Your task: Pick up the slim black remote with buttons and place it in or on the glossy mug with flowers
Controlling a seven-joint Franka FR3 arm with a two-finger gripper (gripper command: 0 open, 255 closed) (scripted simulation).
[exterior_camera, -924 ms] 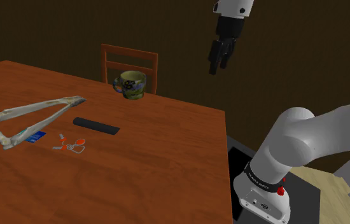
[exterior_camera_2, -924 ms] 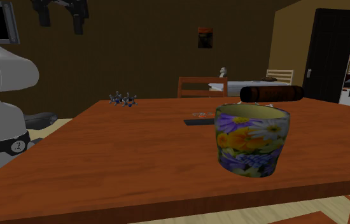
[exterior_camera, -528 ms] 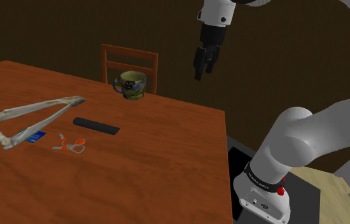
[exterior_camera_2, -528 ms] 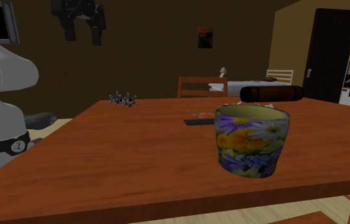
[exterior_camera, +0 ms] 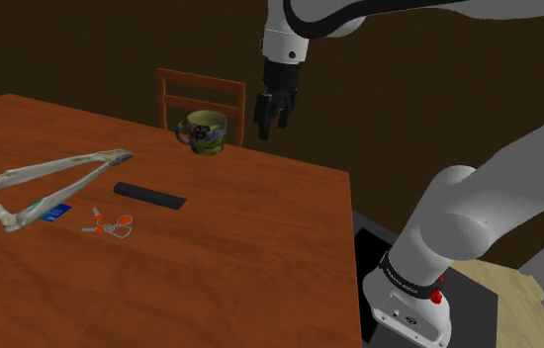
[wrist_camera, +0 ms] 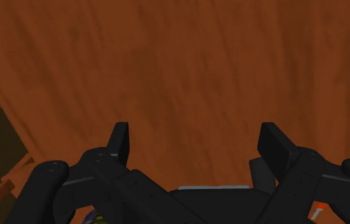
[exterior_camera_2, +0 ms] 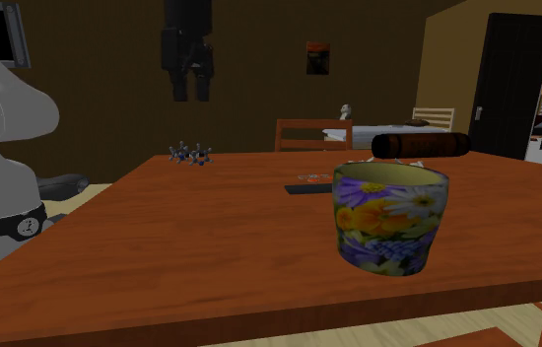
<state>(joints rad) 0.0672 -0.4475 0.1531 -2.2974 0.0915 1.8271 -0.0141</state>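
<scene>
Two black fingers (wrist_camera: 119, 139) are seen standing well apart in the wrist view, with only the bare brown table (wrist_camera: 186, 63) between them. The gripper (wrist_camera: 197, 143) is thus spread, and nothing is held in it.

In the shoulder view the gripper (exterior_camera: 270, 127) is hung in the air from the white arm (exterior_camera: 305, 20), pointed downward over the far part of the table (exterior_camera: 230, 267). It is placed just to the right of the flowered mug (exterior_camera: 204, 130) and a little above it, without touching it. The mug is stood upright near the table's far edge, in front of a wooden chair (exterior_camera: 201, 91).

The slim black remote (exterior_camera: 149, 196) is laid flat on the tabletop, well apart from the gripper. It is found lower and toward the shoulder view's left, nearer the camera than the mug. Beside the remote a pale two-armed tool (exterior_camera: 47, 178), a small blue card (exterior_camera: 54, 211) and a small orange item (exterior_camera: 110, 225) are laid.

In the second exterior view the gripper (exterior_camera_2: 190, 91) is shown high above the table's far side, toward that view's left. The remote (exterior_camera_2: 308, 186) is glimpsed flat behind the mug (exterior_camera_2: 389, 217), which is stood close to the camera. The remote is thus placed lower than the gripper and to its right there. A dark roll (exterior_camera_2: 422, 145) is laid farther back on the table.
</scene>
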